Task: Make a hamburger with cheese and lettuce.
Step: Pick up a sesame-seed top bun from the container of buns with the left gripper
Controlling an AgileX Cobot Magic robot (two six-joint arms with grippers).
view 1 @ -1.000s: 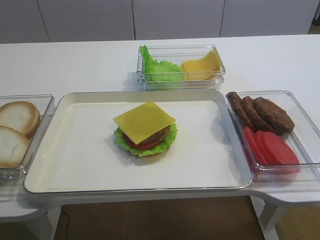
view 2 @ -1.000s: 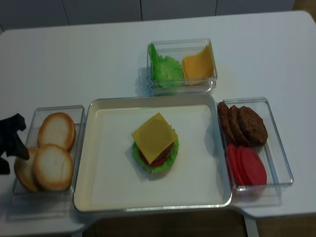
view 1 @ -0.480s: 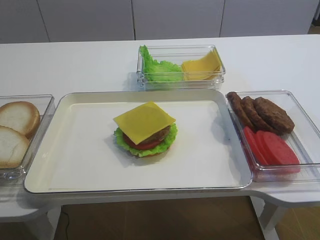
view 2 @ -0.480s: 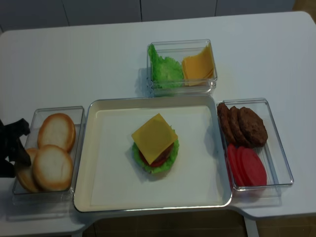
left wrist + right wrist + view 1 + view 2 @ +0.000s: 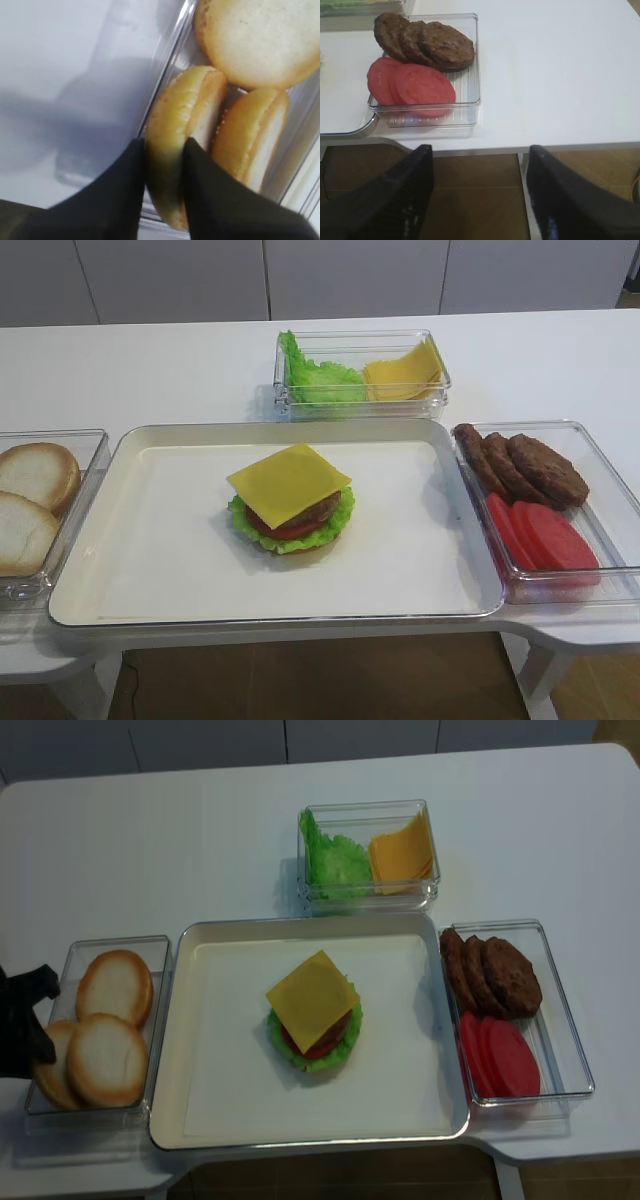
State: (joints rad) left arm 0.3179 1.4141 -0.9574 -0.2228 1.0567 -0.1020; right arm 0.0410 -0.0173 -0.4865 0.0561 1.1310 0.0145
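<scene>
Over on the front exterior view nothing has budged; the hamburger [image 5: 291, 502] sits mid-tray [image 5: 150, 570] as an open stack, the cheese [image 5: 289, 483] square on top with corners overhanging, the lettuce [image 5: 240, 517] frilling out underneath, no top bun yet; neither arm shows here.

Right wrist view: the right end effector [image 5: 479, 200] hangs released, fingers wide apart, off the counter [image 5: 560, 75] edge near the box of patties [image 5: 425, 42] and tomato slices [image 5: 412, 85]; idle, I'd say.

Left wrist view is where the action is: the left end effector [image 5: 164, 187] is now clenched on a bun half [image 5: 182, 130] standing on edge in the bun box [image 5: 172, 65]; a second ago it was wide open, so the grasp just landed; lifting that bun to cap the stack looks like what's left.

Top-down view: the left end effector [image 5: 30, 1030] sits lower against the bun box than it did a second ago; the hamburger [image 5: 313, 1012] is unchanged.
</scene>
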